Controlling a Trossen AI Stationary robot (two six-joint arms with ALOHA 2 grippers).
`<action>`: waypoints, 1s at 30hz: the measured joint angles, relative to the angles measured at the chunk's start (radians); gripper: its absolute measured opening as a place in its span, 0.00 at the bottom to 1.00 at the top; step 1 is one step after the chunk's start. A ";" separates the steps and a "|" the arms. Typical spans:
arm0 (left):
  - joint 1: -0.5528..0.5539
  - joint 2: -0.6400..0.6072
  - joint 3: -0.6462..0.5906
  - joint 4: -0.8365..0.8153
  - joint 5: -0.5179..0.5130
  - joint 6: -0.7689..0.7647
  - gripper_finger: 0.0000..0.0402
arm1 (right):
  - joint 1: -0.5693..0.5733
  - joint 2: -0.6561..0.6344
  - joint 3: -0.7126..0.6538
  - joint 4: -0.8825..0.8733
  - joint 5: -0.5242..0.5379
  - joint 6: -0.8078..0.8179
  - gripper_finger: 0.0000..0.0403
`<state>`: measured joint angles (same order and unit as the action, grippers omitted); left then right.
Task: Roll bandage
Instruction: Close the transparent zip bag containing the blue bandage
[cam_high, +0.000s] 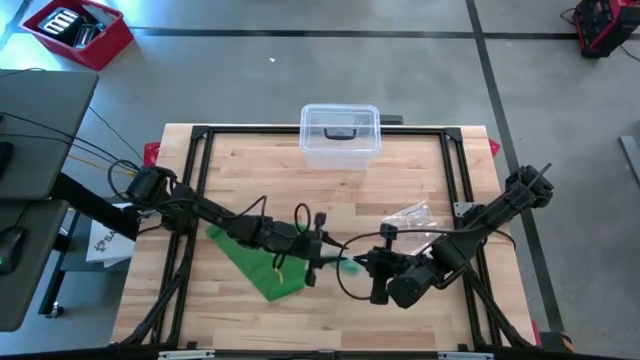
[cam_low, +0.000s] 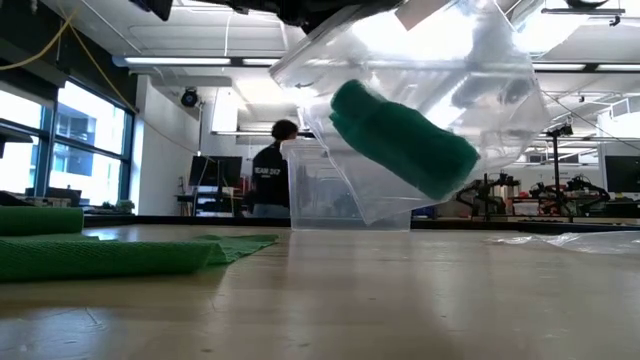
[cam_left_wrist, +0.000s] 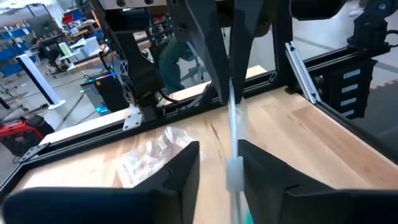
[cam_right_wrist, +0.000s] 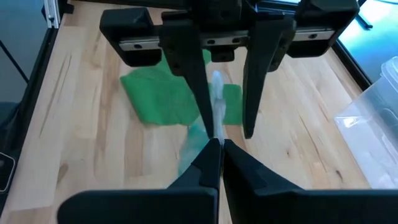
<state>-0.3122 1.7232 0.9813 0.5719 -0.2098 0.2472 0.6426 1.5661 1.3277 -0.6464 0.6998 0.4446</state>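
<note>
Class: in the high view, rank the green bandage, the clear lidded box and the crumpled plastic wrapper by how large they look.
1. Green bandage and clear lidded box: they look alike, so no ranking between them.
2. Crumpled plastic wrapper: smallest.

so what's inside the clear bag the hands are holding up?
A rolled green bandage, seen through the bag in the low view. The hands themselves are out of that view, so the grip isn't visible there.

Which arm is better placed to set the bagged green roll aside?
Probably the right: the right gripper is shut on the clear bag holding the green bandage roll, lifted off the table. The left gripper only straddles its edge.
</note>
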 joint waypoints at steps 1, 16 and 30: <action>0.000 -0.004 0.000 -0.013 -0.001 0.000 0.22 | 0.000 0.000 0.000 0.000 0.000 0.000 0.00; -0.010 -0.072 0.002 -0.184 -0.036 -0.036 0.08 | -0.002 0.002 0.000 -0.001 -0.005 0.000 0.00; -0.018 -0.072 0.000 -0.403 -0.068 -0.097 0.09 | 0.000 0.002 0.000 -0.010 -0.022 0.004 0.00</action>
<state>-0.3305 1.6516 0.9817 0.1689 -0.2783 0.1501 0.6422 1.5681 1.3277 -0.6567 0.6777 0.4483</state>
